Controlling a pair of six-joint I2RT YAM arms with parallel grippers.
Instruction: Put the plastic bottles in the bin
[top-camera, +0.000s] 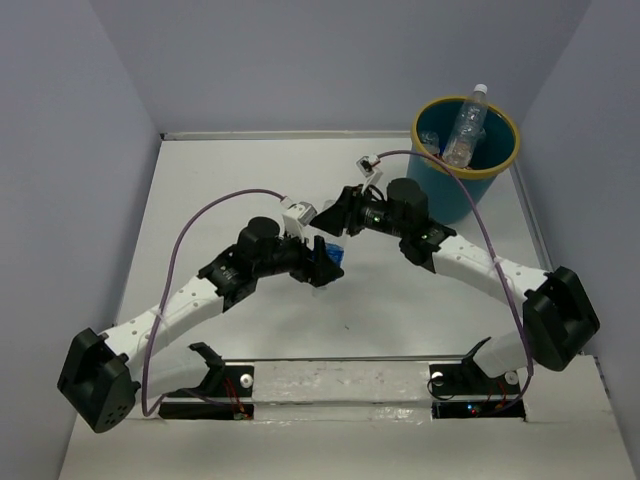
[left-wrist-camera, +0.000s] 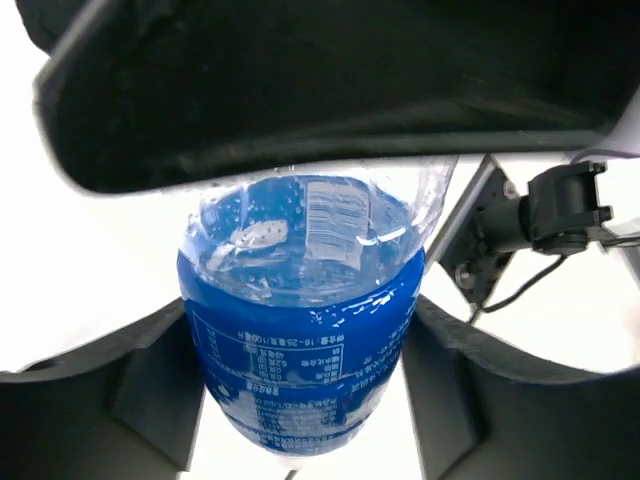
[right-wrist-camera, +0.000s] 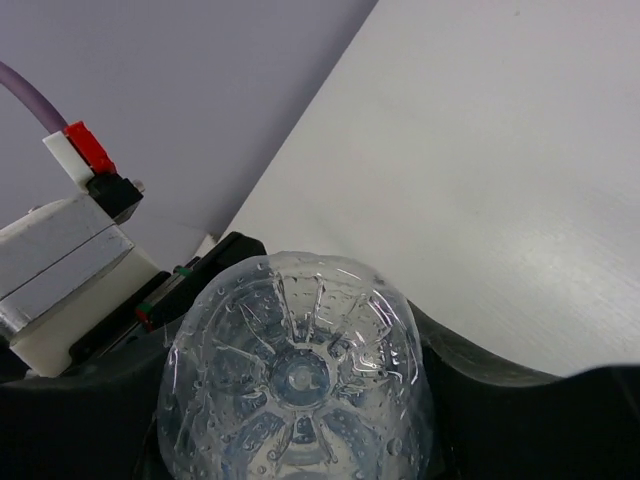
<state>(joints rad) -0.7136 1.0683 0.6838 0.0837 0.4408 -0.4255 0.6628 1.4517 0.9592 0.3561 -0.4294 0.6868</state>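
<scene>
- Currently the left claw (left-wrist-camera: 300, 395) grasps the blue-labelled bottle (left-wrist-camera: 300, 330) around its label, above the desk (top-camera: 380, 300).
- Right claw (right-wrist-camera: 295, 400) looks clenched on the same bottle's clear end.
- Should either release before the other holds firmly, the slick bottle could drop.
- Bin (top-camera: 475, 190) stands well apart; a clear bottle (top-camera: 468, 125) poking above its rim could deflect a drop.

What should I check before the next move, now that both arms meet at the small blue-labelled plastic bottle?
1. The small blue-labelled plastic bottle sits between the left gripper fingers: ok.
2. Its clear base lies between the right gripper fingers: ok.
3. Right grip firm enough for the left to let go: cannot tell.
4. The round teal-blue bucket with yellow rim stands upright: ok.
5. Room left beside the clear bottles inside: ok.
</scene>
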